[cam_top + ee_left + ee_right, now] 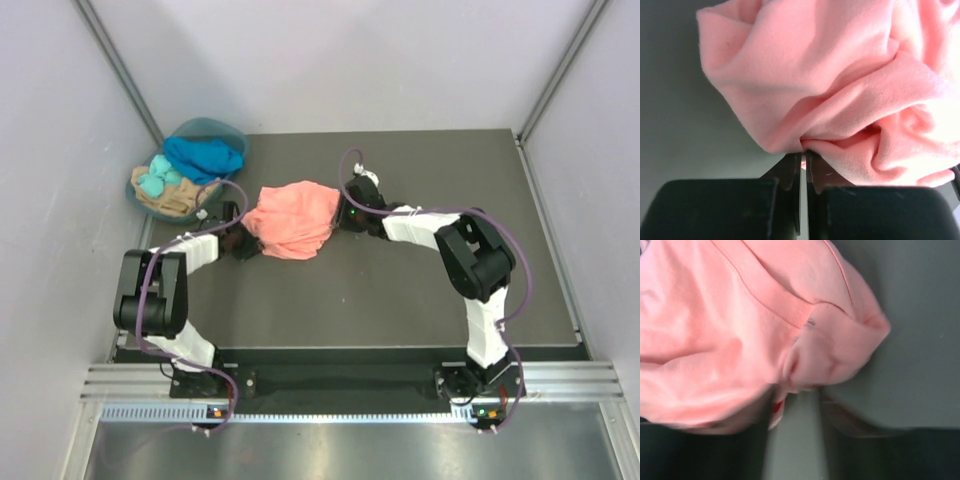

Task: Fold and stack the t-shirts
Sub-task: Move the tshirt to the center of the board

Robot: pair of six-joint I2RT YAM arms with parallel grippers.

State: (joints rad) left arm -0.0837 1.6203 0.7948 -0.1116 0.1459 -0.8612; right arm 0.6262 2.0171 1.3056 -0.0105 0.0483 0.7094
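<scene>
Left claw [803,156] pinched shut, right claw's [797,407] jaws apart, both arms extended.

In the right wrist view the right gripper [795,430] is a dark, motion-blurred smear, but it is not yet clamping the salmon-pink cotton t-shirt [730,330]. Both wrist views crop that shirt at their edges. From above, the tan cotton t-shirt [172,204] in the round teal basket [205,127] at far left lies partly buried under a turquoise cotton t-shirt [157,181].

I found nothing legible on any feed. The nearest thing was a grey mark [811,322] by the collar seam of the salmon-pink t-shirt [715,340], too small and blurred for me to read.
</scene>
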